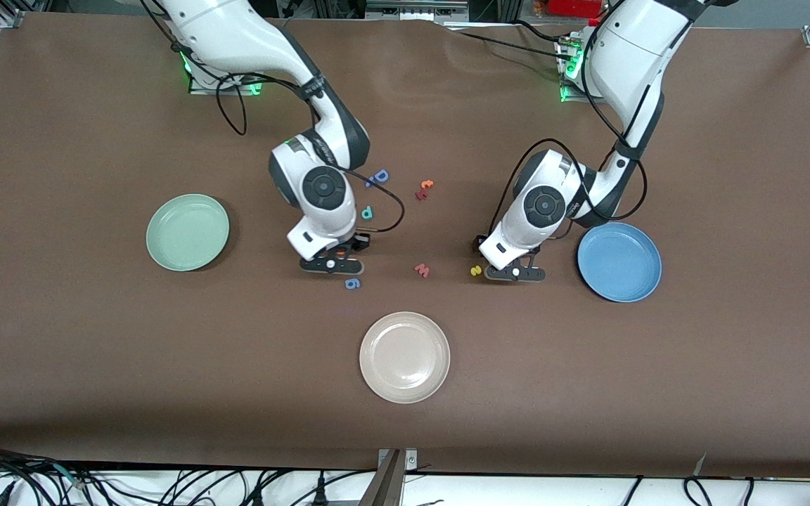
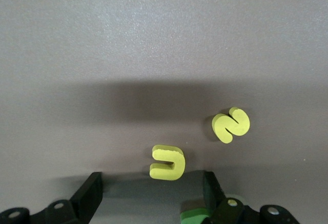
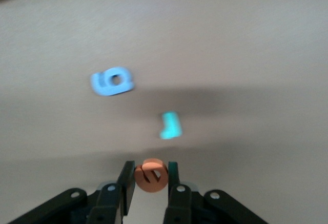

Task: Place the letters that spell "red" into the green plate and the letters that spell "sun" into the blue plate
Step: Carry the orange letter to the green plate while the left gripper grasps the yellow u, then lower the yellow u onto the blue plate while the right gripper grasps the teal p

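Note:
My right gripper (image 3: pixel 150 168) (image 1: pixel 331 265) is shut on the orange "e" (image 3: pixel 151 177), low over the table. It is between the green plate (image 1: pixel 187 232) and the pinkish-red "w". The teal "r" (image 3: pixel 170 125) lies just ahead of its fingers, and the teal "d" (image 1: pixel 367 211) lies beside its wrist. My left gripper (image 2: pixel 152 193) (image 1: pixel 515 274) hangs open, low over the table beside the blue plate (image 1: pixel 619 261). A yellow "u" shape (image 2: pixel 167 162) lies just off its fingertips. The yellow "s" (image 2: pixel 231 124) (image 1: pixel 476 270) lies a little farther out, and a green letter (image 2: pixel 197 217) sits under one finger.
A blue "6" (image 1: pixel 352 283) (image 3: pixel 112 81) lies close to the right gripper, nearer the front camera. The pinkish-red "w" (image 1: pixel 422 270) sits between the two grippers. A blue capital "D" (image 1: pixel 380 177) and reddish letters (image 1: pixel 425 190) lie farther back. A beige plate (image 1: pixel 404 357) stands nearest the camera.

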You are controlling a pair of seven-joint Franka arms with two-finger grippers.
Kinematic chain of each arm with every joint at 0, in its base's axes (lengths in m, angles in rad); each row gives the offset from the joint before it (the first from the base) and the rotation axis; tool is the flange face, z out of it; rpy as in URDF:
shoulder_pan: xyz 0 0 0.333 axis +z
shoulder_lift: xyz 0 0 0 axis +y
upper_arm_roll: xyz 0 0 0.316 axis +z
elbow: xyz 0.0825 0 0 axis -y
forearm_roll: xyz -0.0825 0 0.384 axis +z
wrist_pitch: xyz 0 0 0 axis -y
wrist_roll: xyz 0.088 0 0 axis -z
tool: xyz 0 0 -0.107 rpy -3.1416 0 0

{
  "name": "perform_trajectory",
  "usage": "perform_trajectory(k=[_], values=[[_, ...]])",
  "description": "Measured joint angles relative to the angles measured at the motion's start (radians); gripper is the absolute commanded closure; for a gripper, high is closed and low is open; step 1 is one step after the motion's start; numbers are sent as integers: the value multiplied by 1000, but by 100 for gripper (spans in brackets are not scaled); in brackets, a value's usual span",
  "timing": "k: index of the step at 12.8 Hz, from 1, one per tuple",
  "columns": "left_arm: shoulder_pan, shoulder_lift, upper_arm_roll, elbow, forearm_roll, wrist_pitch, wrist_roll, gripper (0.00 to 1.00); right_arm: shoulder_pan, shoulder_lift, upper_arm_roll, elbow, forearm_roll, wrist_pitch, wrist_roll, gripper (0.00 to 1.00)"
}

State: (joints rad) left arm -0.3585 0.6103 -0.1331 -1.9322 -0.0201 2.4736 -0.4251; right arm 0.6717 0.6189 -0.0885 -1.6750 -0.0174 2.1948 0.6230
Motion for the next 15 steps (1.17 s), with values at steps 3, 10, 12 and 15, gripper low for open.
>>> perform_trajectory(k=[3,10,12,15], values=[[0,0,1,2,0,2,0,13,-11,-85,-90,-31,1,-113,-175,87],[0,0,10,10,0,25,0,15,-65,-169,-296,-335,2,-3,-599,87],[0,3,10,10,0,40,0,15,-89,-169,-322,-386,2,36,-660,86],[-2,11,10,10,0,53,0,15,-151,-168,-324,-405,6,43,-719,13]])
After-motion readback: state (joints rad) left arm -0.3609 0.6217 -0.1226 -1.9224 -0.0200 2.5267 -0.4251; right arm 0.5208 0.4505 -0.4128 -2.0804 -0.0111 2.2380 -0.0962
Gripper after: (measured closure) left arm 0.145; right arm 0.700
